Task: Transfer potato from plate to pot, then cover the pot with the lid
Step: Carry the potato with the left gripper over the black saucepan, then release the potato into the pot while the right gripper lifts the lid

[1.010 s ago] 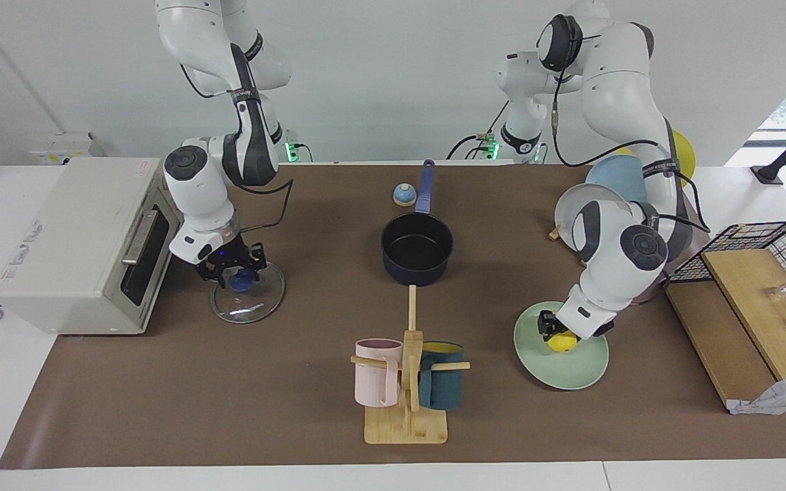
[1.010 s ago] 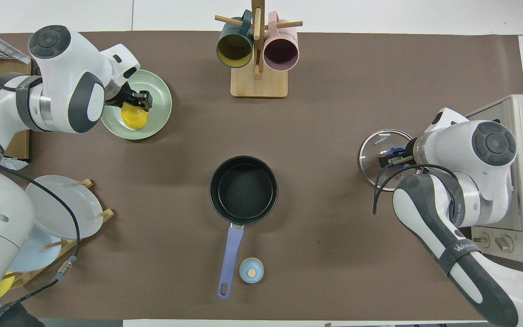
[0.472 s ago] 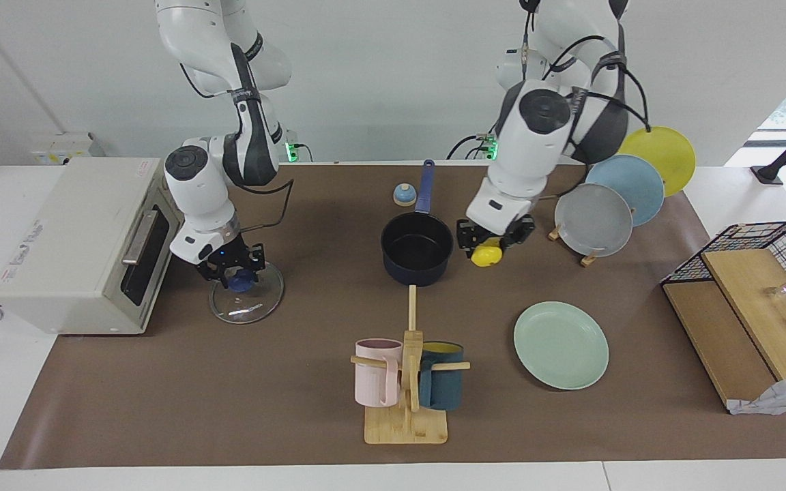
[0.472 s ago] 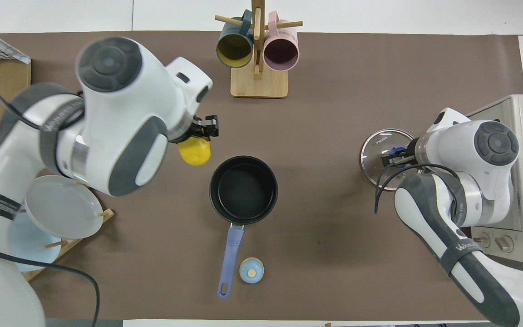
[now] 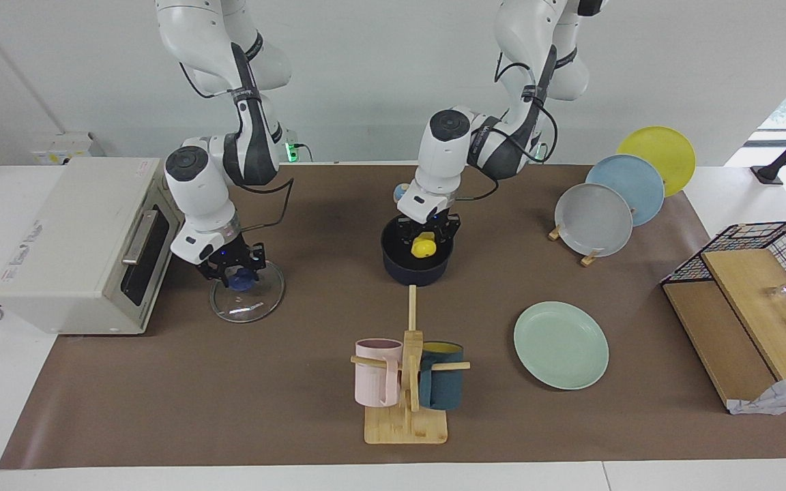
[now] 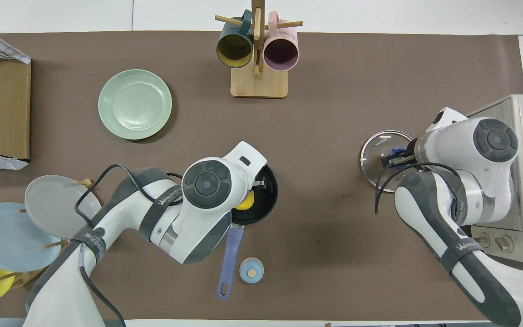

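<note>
My left gripper (image 5: 426, 240) is shut on the yellow potato (image 5: 424, 247) and holds it low in the mouth of the navy pot (image 5: 417, 274). In the overhead view the left wrist covers much of the pot (image 6: 269, 200), and only part of the potato (image 6: 245, 202) shows. The pot's blue handle (image 6: 229, 256) points toward the robots. The mint-green plate (image 5: 561, 345) lies bare toward the left arm's end. My right gripper (image 5: 236, 274) is shut on the blue knob of the glass lid (image 5: 251, 305), which rests on the table in front of the oven.
A wooden mug rack (image 5: 406, 409) with a pink and a teal mug stands farther from the robots than the pot. A toaster oven (image 5: 79, 239) is at the right arm's end. A rack of upright plates (image 5: 611, 211) and a wire basket (image 5: 761, 239) are at the left arm's end. A small round light-blue object (image 6: 251, 270) sits beside the pot handle.
My left gripper lifted the potato off the plate, carried it across to the pot and lowered it into the pot's mouth. The right gripper stayed at the lid's knob.
</note>
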